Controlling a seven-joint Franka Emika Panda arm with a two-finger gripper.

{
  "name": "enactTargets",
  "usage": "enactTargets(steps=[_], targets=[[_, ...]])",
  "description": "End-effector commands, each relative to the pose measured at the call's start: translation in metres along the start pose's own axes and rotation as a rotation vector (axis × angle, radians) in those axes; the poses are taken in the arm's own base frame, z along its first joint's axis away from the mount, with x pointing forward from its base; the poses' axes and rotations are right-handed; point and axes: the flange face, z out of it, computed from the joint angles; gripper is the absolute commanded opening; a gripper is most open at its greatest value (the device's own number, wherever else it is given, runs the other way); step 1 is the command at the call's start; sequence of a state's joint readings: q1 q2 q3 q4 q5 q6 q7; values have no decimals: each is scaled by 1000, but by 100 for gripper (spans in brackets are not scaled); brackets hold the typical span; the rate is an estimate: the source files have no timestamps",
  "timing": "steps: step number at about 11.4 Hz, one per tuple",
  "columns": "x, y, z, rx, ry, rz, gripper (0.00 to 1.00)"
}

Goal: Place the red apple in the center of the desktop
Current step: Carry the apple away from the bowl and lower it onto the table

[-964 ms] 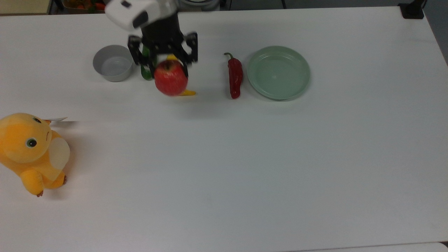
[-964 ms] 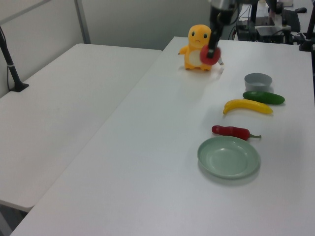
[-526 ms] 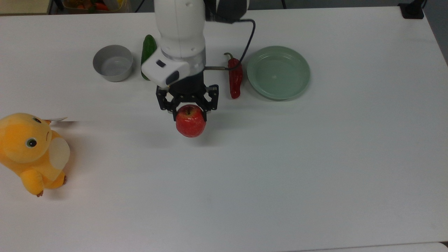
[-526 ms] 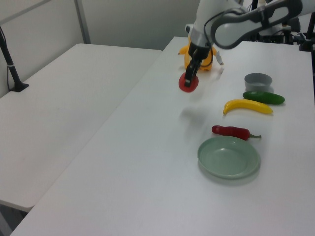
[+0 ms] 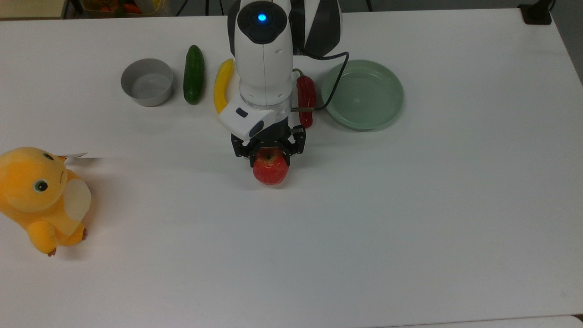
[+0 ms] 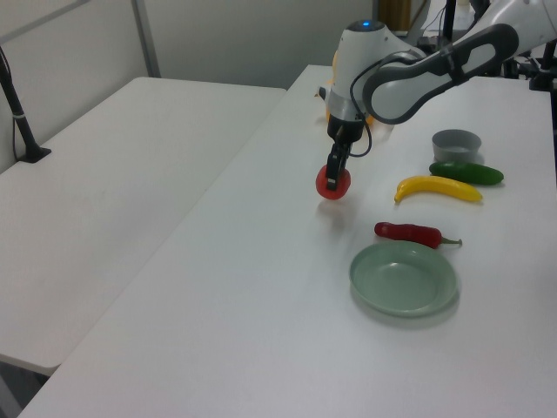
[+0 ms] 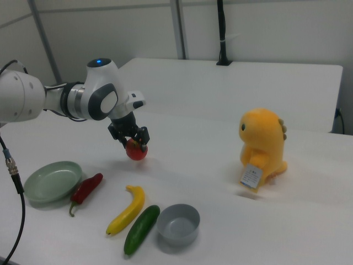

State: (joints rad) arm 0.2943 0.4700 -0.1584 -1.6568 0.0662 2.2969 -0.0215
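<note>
The red apple (image 5: 270, 170) (image 6: 333, 183) (image 7: 135, 150) hangs just above the white desktop (image 5: 319, 237) (image 6: 261, 287) (image 7: 198, 165), near the middle of the top view and a little toward its upper side. My gripper (image 5: 269, 155) (image 6: 335, 170) (image 7: 132, 140) comes down from above and is shut on the apple's top, black fingers on either side of the stem. In the left view a small shadow lies under the apple.
Along the top view's upper side lie a grey bowl (image 5: 146, 82), a green cucumber (image 5: 193, 74), a yellow banana (image 5: 222, 85), a red chili pepper (image 5: 306, 98) and a pale green plate (image 5: 362, 94). An orange plush toy (image 5: 41, 197) stands at the top view's left edge.
The arm has carried the apple from beside the bowl and banana toward the table's middle, moving down and right in the top view and lowering it close to the surface.
</note>
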Motion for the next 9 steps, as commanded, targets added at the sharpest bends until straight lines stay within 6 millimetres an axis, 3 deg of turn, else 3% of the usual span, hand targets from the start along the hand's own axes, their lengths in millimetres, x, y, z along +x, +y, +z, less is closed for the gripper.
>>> enactTargets(steps=[1, 2, 4, 7, 9], targets=[[-5, -6, 8, -3, -12, 1, 22], [-5, -6, 8, -2, -12, 1, 37], [-6, -7, 9, -2, -17, -6, 97], [-5, -10, 0, 1, -14, -9, 100], [-5, -9, -28, 8, 1, -1, 100]])
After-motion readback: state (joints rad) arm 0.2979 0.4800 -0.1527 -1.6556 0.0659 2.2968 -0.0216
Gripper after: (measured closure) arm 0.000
